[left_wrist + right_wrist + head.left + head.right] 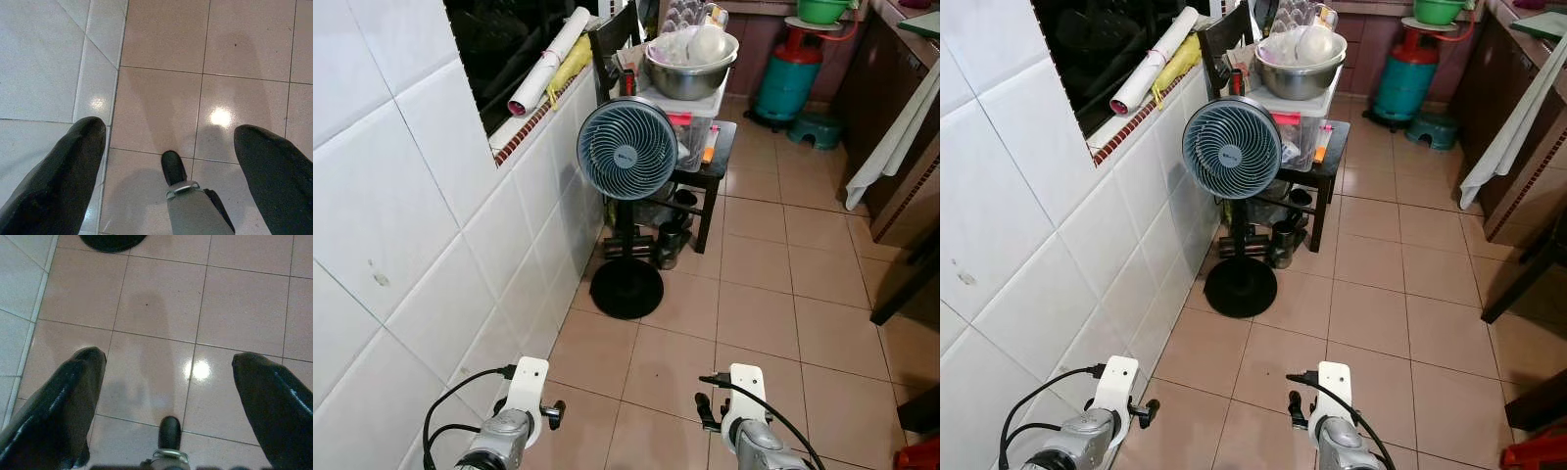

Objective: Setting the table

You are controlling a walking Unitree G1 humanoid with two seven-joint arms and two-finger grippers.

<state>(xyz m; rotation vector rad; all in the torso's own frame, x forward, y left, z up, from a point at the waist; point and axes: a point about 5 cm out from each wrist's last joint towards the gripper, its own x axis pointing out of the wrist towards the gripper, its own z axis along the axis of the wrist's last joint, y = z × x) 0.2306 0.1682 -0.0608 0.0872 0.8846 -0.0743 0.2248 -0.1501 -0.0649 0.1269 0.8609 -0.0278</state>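
Both the left claw (168,147) and right claw (168,382) are held apart and empty; the far steel bowl (690,70), judged rigid and slippery, is best gripped at its rim.

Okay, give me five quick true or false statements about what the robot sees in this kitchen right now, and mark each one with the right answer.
1. A standing fan stands on the tiled floor beside the white tiled wall. True.
2. The metal bowl lies on the floor. False: it sits on top of a plastic container on the dark small table.
3. The left gripper is shut on a plate. False: its fingers are spread open, holding nothing, over the floor.
4. The right gripper is open and empty. True.
5. The gas cylinder in the far corner is bright yellow. False: it is teal green with a red top.
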